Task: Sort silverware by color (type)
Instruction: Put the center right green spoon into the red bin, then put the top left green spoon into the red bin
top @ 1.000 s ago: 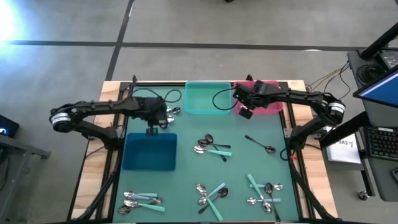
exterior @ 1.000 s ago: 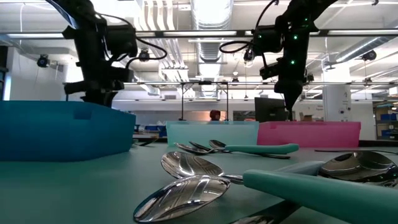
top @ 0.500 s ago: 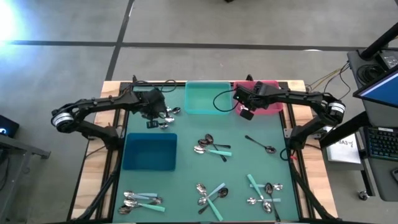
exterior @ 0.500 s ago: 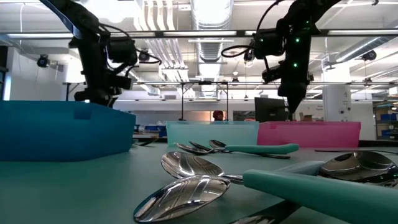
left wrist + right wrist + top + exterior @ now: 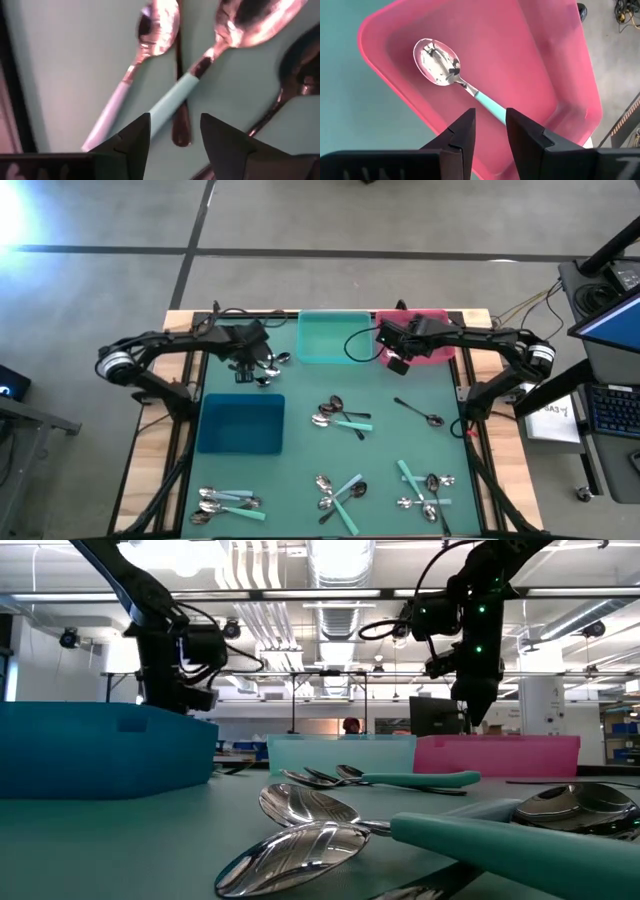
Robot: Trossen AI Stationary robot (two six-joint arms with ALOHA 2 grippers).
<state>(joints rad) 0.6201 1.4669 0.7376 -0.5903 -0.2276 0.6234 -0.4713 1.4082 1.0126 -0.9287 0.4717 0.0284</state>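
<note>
The left pincer hangs over the small cluster of spoons near the table's far left corner, between the blue bin and the far edge, and its two fingers stand apart with nothing between them. In the left wrist view a teal-handled spoon lies directly ahead of the gap, its long axis running diagonally across the line between the fingers, so the handle points in toward the gap and the bowl away from it. A pale pink-handled spoon lies just beside it on a similar slant, and a dark spoon crosses under them. That is the relation the next grasp turns on, as I judge it: the pincer would close across the nearer handle, and the neighbours lie close enough to be caught or nudged. The right pincer waits at the near left corner of the pink bin, its fingers parted a little and empty; below it a teal-handled spoon lies in that bin, slanting from bowl to handle toward the pincer. The teal bin sits between the two arms at the far edge. Other spoon groups lie mid-table and along the near edge, well apart from both arms; the left arm is plainly nearer the far-left cluster
</note>
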